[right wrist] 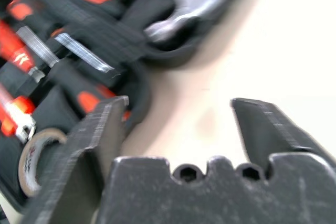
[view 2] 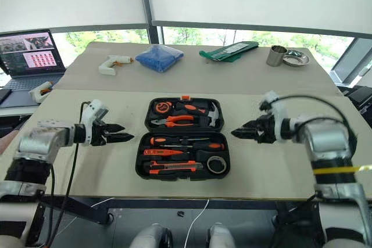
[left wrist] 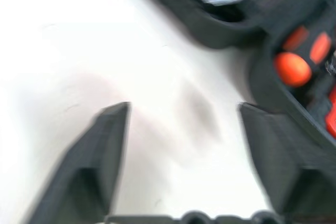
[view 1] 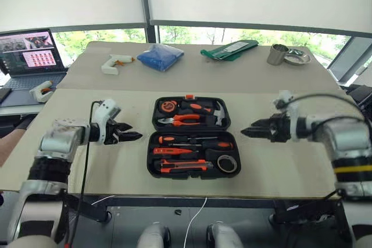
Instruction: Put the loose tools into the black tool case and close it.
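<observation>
black tool case lies open between left gripper and right gripper, both spread, empty.

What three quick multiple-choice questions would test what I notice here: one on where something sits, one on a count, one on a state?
1. Where is the tape roll?
A. inside the case
B. by the laptop
C. in the metal cup

2. How many white glue guns lie on the table?
A. none
B. two
C. four

3. How is the case now?
A. shut and latched
B. lying open
C. standing on edge

Answers:
1 A, the roll sits in the case's near half, at the corner toward the right gripper.
2 B, one glue gun lies beside the blue bag, another near the laptop.
3 B, both halves lie flat with tools showing, between the left gripper and the right one.
</observation>
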